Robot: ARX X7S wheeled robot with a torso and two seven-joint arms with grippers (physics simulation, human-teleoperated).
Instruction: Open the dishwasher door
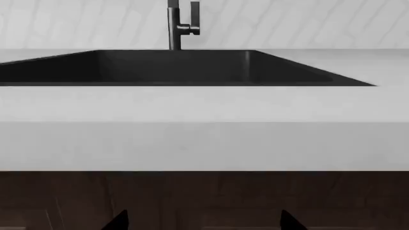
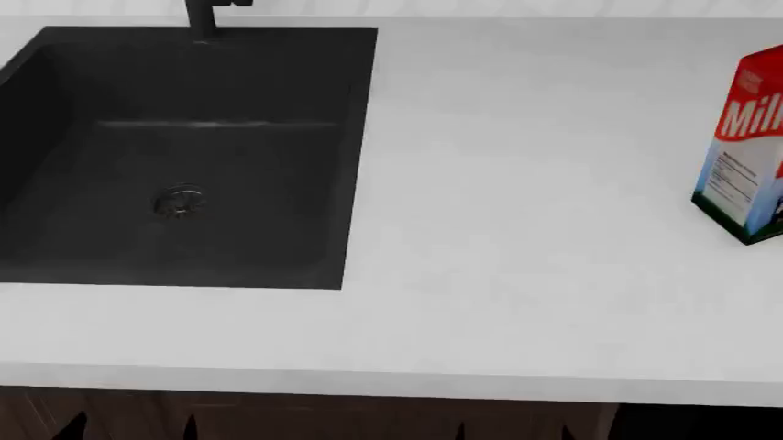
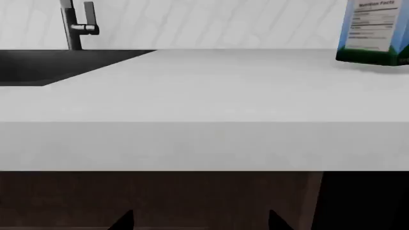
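Observation:
Only a strip of the dishwasher door [image 3: 365, 201] shows: a plain black panel under the white counter, to the right of the brown cabinet front. It also shows at the bottom right of the head view [image 2: 700, 423]. Its handle and display are out of view. My right gripper [image 3: 201, 224] is open and empty, facing the brown cabinet front just left of the black panel; in the head view it [image 2: 514, 431] sits below the counter edge. My left gripper [image 1: 204, 225] is open and empty, facing the cabinet under the sink, and appears at the head view's bottom left [image 2: 131, 429].
A white countertop [image 2: 526, 229] overhangs the cabinets. A black sink [image 2: 183, 156] with a dark faucet [image 1: 180, 26] is set in it at the left. A milk carton [image 2: 744, 147] stands at the right. Dark brown wood-grain cabinet fronts [image 3: 160, 196] run below.

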